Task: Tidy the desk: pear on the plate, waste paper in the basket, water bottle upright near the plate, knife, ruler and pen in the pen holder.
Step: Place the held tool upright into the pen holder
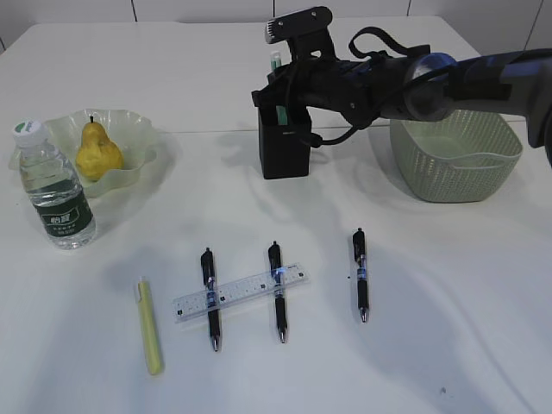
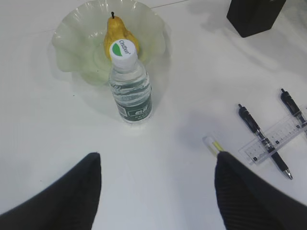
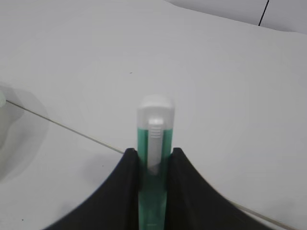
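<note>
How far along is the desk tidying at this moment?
Done: yellow pear on the wavy pale green plate, clear water bottle upright beside it. In hand: right gripper holds a green-and-white utility knife above the black pen holder. Left: transparent ruler, three black pens, yellow pen on the table.

Upright green knife [image 3: 154, 158], seemingly above pen holder [image 1: 285, 147]

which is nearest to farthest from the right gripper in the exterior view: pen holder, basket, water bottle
Measured from the right gripper, closed on a green utility knife:
1. pen holder, directly beneath it.
2. basket, off to the right.
3. water bottle, far left, beside the plate.
</note>
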